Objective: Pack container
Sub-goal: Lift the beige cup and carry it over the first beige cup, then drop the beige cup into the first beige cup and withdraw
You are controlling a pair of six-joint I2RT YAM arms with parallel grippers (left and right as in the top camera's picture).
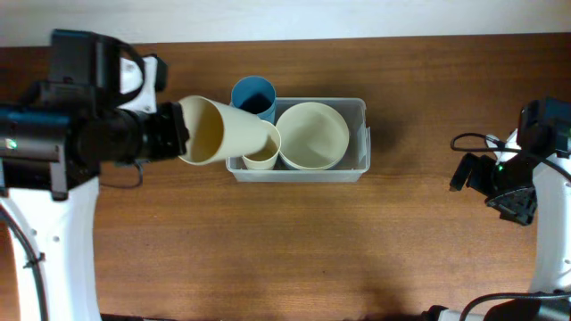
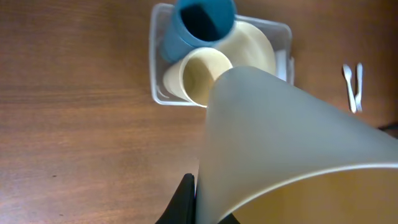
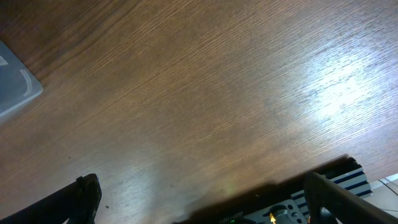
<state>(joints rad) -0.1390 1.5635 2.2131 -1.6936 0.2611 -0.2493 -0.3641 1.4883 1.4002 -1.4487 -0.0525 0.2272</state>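
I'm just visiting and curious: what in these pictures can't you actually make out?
Left gripper: left wrist view, the large cream cup hides its grip.
White utensils: left wrist view, too small to tell fork from spoon.
Grey flat thing: right wrist view, cut off by the left edge.

Your left arm (image 1: 53, 134) is black over white links. Your right gripper (image 3: 202, 190) has black fingers (image 3: 84, 199), with black cables (image 1: 468, 136) alongside.
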